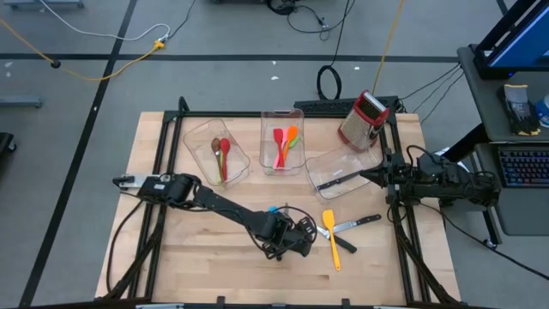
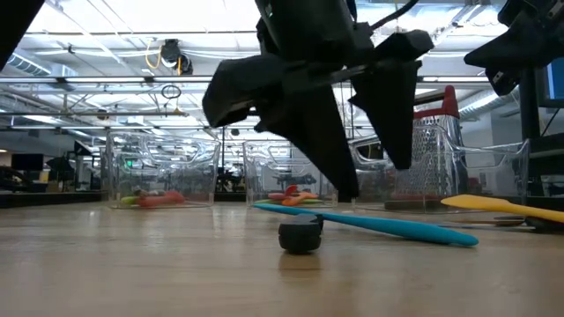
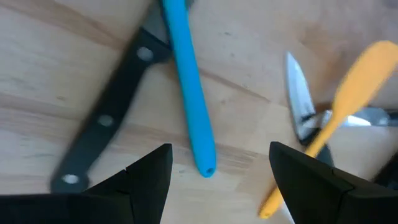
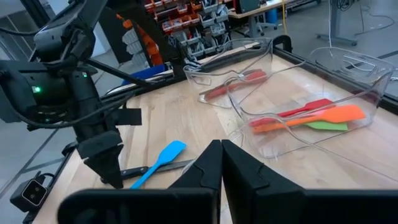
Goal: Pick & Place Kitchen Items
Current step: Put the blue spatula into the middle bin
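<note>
A blue spatula (image 3: 189, 93) lies flat on the wooden table, crossing a black-handled knife (image 3: 106, 118). My left gripper (image 3: 221, 180) hovers open just above them, a finger on either side of the blue handle's free end (image 3: 205, 167), touching nothing. The low view shows the left gripper (image 2: 374, 176) clear of the blue spatula (image 2: 379, 226). A yellow spatula (image 1: 330, 239) and a second black-handled knife (image 1: 356, 225) lie to its right. My right gripper (image 4: 221, 168) waits shut at the table's right edge.
Three clear bins stand at the back: the left bin (image 1: 214, 150) holds spoons, the middle bin (image 1: 283, 142) red, orange and green spatulas, the right bin (image 1: 343, 167) a knife. A red-topped metal grater (image 1: 364, 120) stands at the far right. Bare wood lies near the front edge.
</note>
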